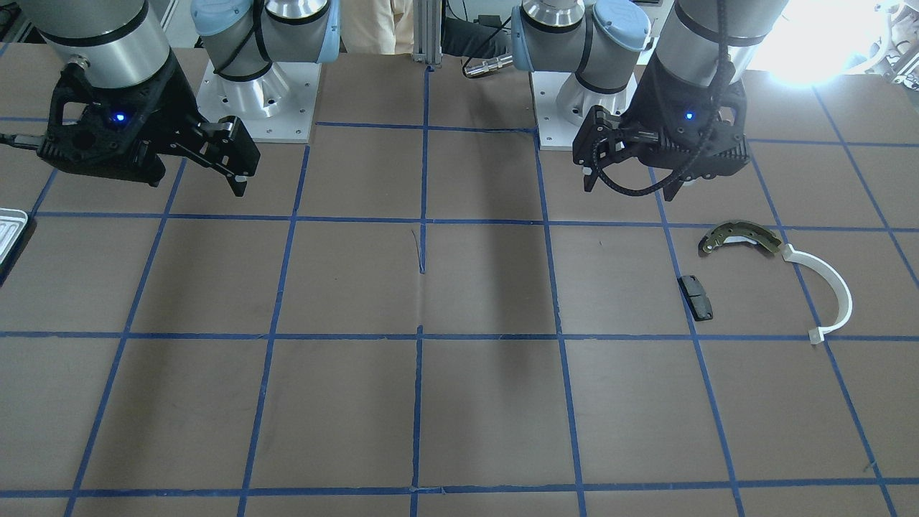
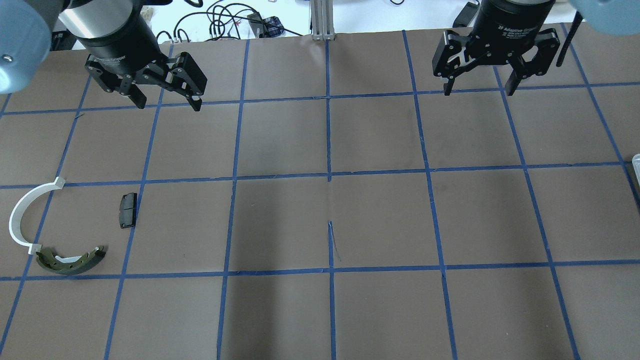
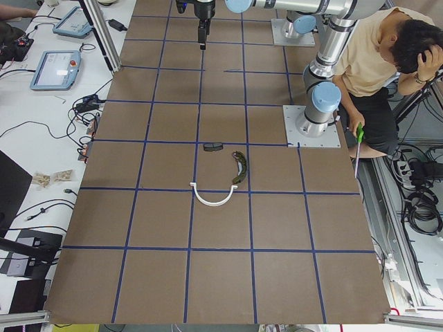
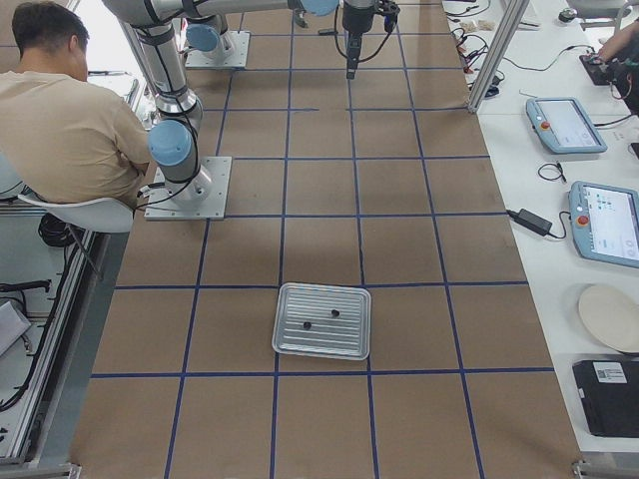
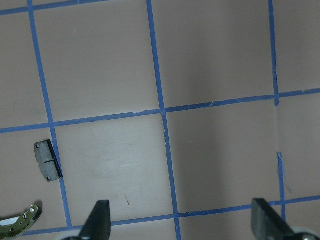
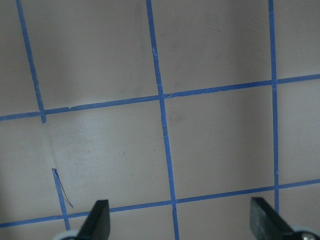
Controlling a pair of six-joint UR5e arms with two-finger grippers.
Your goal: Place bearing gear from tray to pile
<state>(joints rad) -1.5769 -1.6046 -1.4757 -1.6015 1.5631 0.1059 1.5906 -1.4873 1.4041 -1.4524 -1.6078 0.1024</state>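
Note:
The tray (image 4: 322, 320) is a shallow silvery metal tray with two tiny black round pieces (image 4: 334, 312) lying in it. Only its corner shows in the front-facing view (image 1: 11, 226) and in the overhead view (image 2: 636, 162). The pile is an olive brake shoe (image 2: 70, 260), a white plastic arc (image 2: 22, 215) and a black pad (image 2: 127, 210). My left gripper (image 2: 170, 102) hangs open and empty above the table, to the side of the pile. My right gripper (image 2: 478, 90) hangs open and empty, well away from the tray. Both wrist views show spread fingers with nothing between them.
The brown table top is marked into squares by blue tape. The two arm bases (image 1: 258, 93) stand at the robot's edge. A seated person (image 4: 70, 110) is behind the robot. Tablets and cables lie on the white bench (image 4: 599, 220) across the table from the robot.

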